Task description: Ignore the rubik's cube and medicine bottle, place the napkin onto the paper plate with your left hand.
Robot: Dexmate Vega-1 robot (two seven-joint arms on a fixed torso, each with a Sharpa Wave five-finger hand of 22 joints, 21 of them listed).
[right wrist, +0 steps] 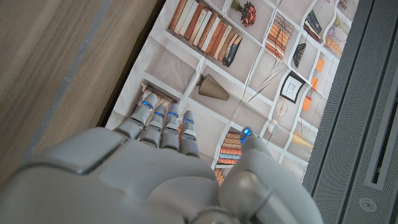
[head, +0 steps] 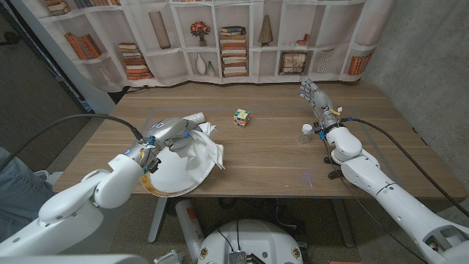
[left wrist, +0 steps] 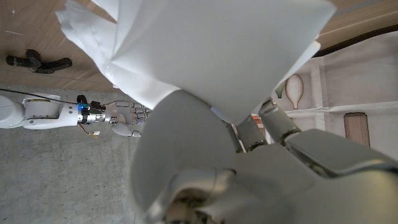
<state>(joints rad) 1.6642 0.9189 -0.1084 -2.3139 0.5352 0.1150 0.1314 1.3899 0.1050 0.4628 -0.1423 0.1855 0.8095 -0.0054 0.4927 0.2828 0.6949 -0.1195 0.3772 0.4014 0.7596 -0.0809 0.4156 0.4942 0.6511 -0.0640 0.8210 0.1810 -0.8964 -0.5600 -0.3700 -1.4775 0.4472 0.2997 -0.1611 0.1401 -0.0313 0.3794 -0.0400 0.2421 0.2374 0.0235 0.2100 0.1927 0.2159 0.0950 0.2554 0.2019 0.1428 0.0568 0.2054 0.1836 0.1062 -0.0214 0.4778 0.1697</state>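
rubik's cube (head: 242, 116) and medicine bottle (head: 306, 133) mid-table, bare wood between

One table (head: 278, 158), one plate (head: 176, 176), one napkin (head: 207, 152), one cube (head: 241, 117), one bottle (head: 306, 133), two robot hands, left (head: 167, 132) and right (head: 316, 99)

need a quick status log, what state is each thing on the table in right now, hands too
napkin: crumpled, held by the left hand, lying over the paper plate
paper plate: at the table's near edge, partly under the napkin and hand
left hand: gripping the napkin above the plate
right hand: holding nothing, fingers straight
rubik's cube: scrambled, untouched at mid table
medicine bottle: upright, cap on, beside the right arm
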